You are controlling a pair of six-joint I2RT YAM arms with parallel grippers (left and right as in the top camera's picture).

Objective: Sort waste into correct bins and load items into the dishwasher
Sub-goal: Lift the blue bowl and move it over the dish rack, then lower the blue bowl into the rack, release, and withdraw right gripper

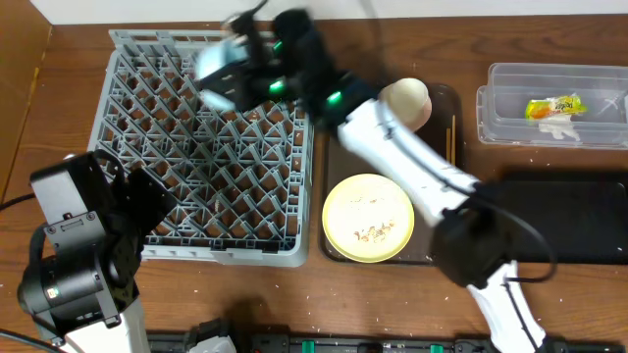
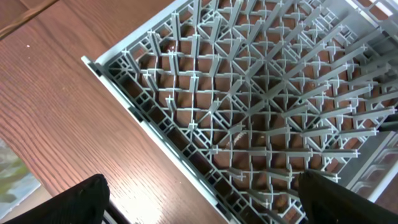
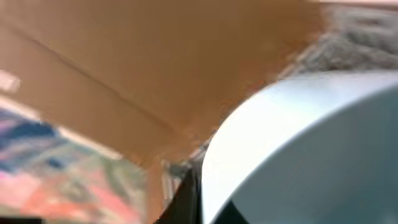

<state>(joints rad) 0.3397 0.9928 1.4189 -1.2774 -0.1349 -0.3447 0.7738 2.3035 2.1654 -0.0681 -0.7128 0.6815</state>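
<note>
My right gripper point(image 1: 247, 76) is shut on the light blue bowl point(image 1: 216, 69) and holds it above the far side of the grey dish rack point(image 1: 147, 118). The picture is blurred there. In the right wrist view the bowl point(image 3: 311, 149) fills most of the right half beside one dark finger point(image 3: 186, 202). My left gripper point(image 2: 208, 208) is open and empty over the rack's front left edge point(image 2: 155, 130). The pinkish-white cup point(image 1: 406, 100), pale yellow plate point(image 1: 368, 218) with crumbs and chopsticks point(image 1: 451, 137) lie on the brown tray point(image 1: 444, 98). The snack wrapper point(image 1: 552, 108) lies in the clear container point(image 1: 500, 103). The white bowl is out of view.
The flat black bin point(image 1: 569, 221) lies right of the tray, partly under my right arm. The left arm's wrist is at the rack's front left. Bare wooden table point(image 2: 56, 112) lies left of the rack.
</note>
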